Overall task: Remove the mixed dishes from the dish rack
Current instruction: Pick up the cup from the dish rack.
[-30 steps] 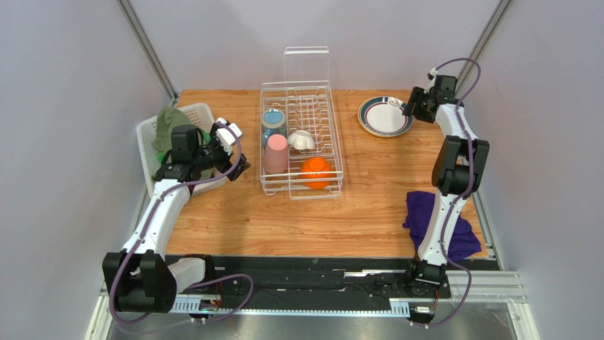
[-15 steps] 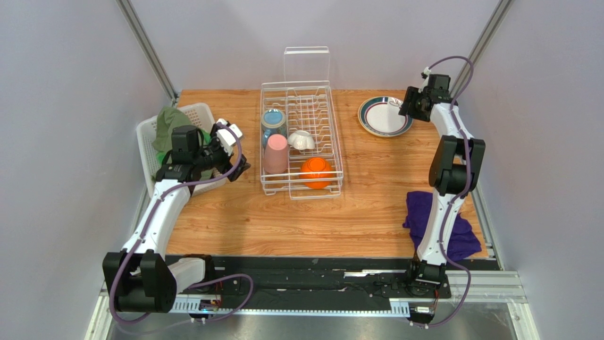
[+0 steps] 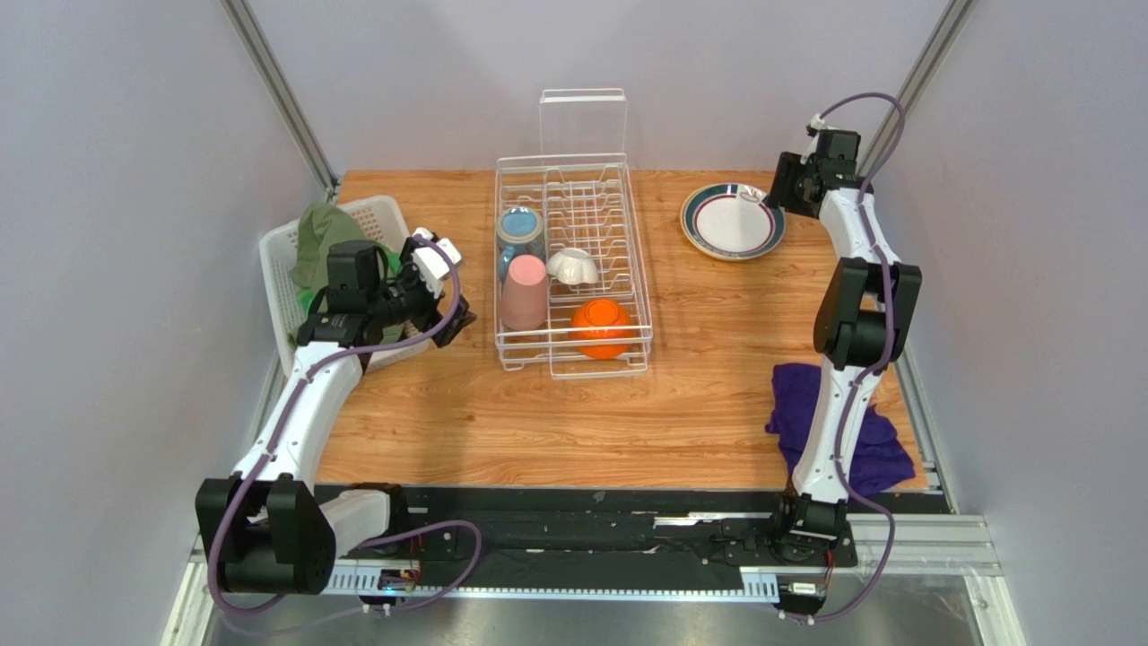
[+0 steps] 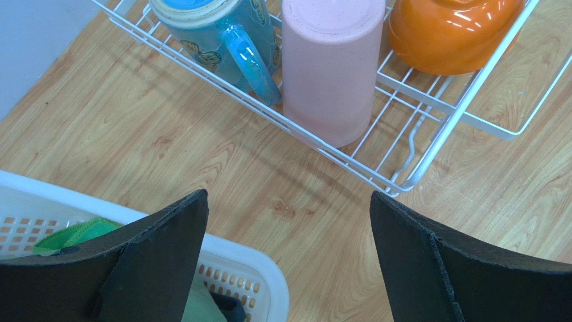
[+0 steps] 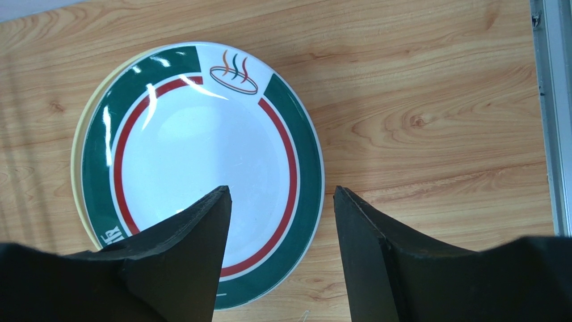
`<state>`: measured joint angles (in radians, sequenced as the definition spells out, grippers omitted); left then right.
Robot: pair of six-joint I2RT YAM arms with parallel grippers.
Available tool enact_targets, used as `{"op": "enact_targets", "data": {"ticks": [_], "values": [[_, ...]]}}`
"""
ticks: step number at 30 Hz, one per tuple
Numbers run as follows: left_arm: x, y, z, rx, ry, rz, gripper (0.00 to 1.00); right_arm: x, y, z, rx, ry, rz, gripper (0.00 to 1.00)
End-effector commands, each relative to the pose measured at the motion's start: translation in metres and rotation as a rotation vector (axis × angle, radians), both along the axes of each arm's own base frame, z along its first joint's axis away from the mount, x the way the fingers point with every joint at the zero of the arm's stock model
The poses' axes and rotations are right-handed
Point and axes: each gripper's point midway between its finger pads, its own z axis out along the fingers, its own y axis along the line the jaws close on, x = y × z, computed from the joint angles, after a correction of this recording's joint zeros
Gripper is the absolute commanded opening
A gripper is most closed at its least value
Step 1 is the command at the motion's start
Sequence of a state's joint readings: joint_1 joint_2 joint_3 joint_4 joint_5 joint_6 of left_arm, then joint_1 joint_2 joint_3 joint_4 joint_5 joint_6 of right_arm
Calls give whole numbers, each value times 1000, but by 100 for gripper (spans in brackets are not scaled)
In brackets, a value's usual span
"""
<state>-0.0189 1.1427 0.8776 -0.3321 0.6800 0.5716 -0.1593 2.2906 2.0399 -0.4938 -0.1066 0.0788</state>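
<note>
The dish rack (image 3: 616,229) stands mid-table holding a blue patterned mug (image 3: 519,230), a pink cup (image 3: 524,294) upside down, a small white cup (image 3: 576,267) and an orange bowl (image 3: 602,327). A dark-rimmed white plate (image 3: 732,220) lies on the table at the back right, stacked on a pale yellow plate (image 5: 76,161). My right gripper (image 3: 786,193) hovers open and empty over that plate's right rim (image 5: 305,174). To the left of the rack, my left gripper (image 3: 452,285) is wide open and empty, facing the pink cup (image 4: 331,67), mug (image 4: 215,33) and bowl (image 4: 450,33).
A white slatted basket (image 3: 286,276) with green cloth (image 3: 324,236) sits at the left table edge, just under my left gripper (image 4: 289,196). A purple cloth (image 3: 829,417) lies at the front right. The rack's white wire frame stands upright at the back.
My right gripper has lifted and drawn back toward the far right corner, away from the plate's centre. The left arm has stayed still.
</note>
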Motion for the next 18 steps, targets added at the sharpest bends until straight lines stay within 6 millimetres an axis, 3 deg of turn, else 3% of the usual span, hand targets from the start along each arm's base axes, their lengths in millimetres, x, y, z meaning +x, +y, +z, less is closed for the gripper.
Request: {"op": "enact_targets", "data": {"ticks": [1,11,18], "values": [[1,-1,6,2,-43,-24,98,6,-4,-8,-37,13,-8,62],[4,-1,3,2,-35,-24,98,10,-7,-17,-54,35,-17,62],[3,0,1,8,-35,-23,98,11,4,-25,-49,51,9,62]]}}
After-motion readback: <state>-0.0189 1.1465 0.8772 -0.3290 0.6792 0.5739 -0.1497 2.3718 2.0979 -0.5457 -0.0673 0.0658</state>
